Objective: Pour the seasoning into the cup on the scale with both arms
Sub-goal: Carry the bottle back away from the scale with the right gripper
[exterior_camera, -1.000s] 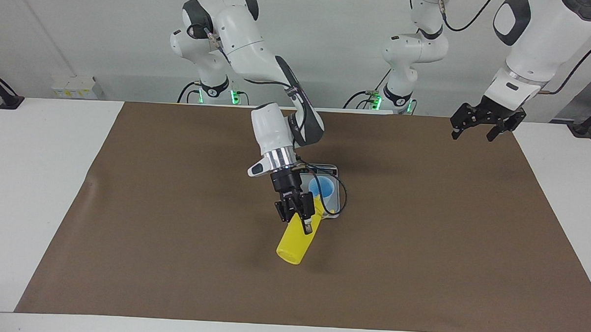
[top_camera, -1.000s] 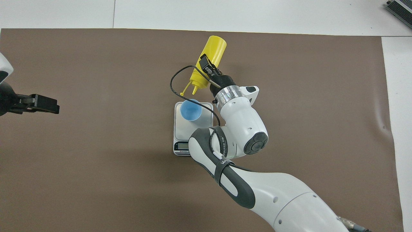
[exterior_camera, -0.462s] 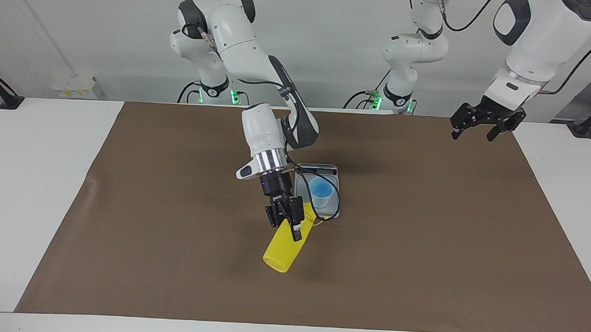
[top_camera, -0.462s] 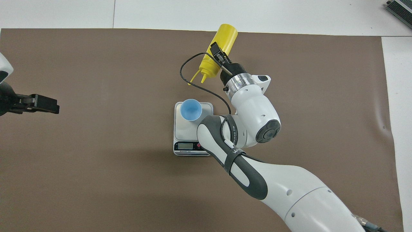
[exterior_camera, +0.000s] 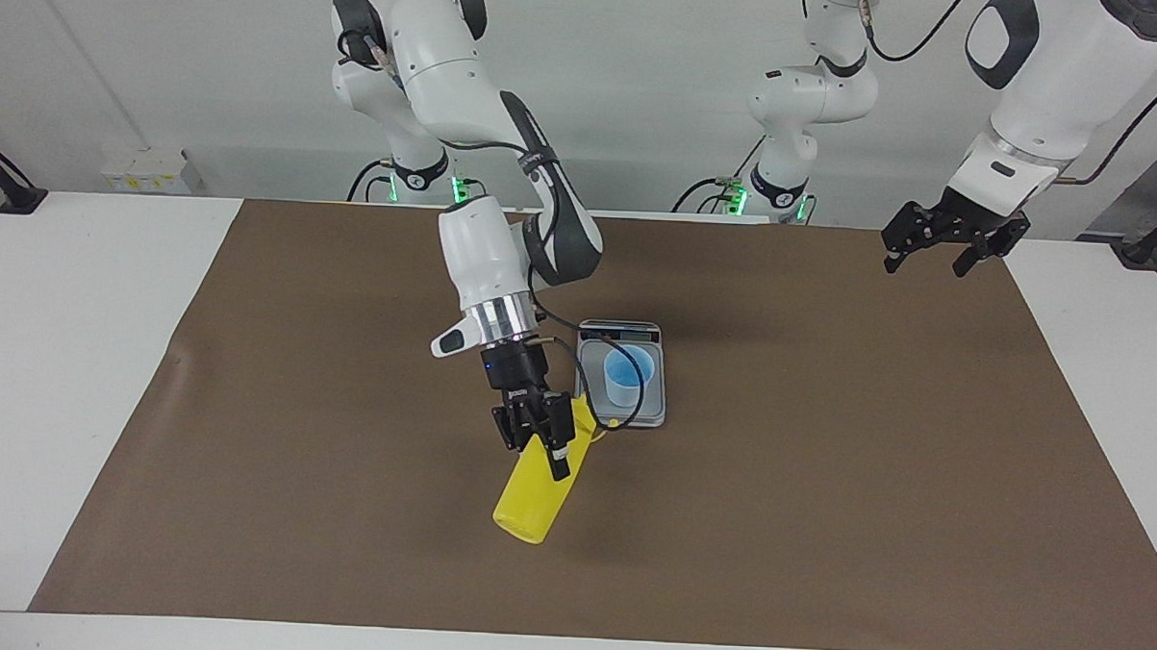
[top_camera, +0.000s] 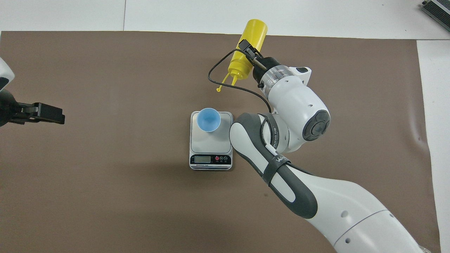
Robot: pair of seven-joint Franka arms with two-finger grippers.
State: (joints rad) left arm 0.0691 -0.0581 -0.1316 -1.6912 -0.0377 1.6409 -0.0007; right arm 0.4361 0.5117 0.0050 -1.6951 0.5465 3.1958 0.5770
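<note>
My right gripper (exterior_camera: 534, 449) is shut on the yellow seasoning bottle (exterior_camera: 524, 504) and holds it tilted in the air over the brown mat, beside the scale toward the right arm's end. Its nozzle points down toward the scale and its tethered cap (top_camera: 219, 89) hangs loose. In the overhead view the bottle (top_camera: 255, 31) sits clear of the scale, with the right gripper (top_camera: 250, 52) on its middle. The pale blue cup (exterior_camera: 625, 377) (top_camera: 208, 119) stands upright on the silver-grey scale (exterior_camera: 651, 409) (top_camera: 211, 142). My left gripper (exterior_camera: 937, 253) (top_camera: 45, 114) waits open and empty, raised over the mat's left-arm end.
A brown mat (exterior_camera: 822, 516) covers most of the white table (exterior_camera: 77, 346). The scale's dark display strip (top_camera: 210, 159) faces the robots. A black cable (top_camera: 225, 61) loops from the right wrist, over the mat.
My right gripper has carried the tilted bottle away from over the cup, toward the right arm's end of the table. The cup, scale and left arm have not moved.
</note>
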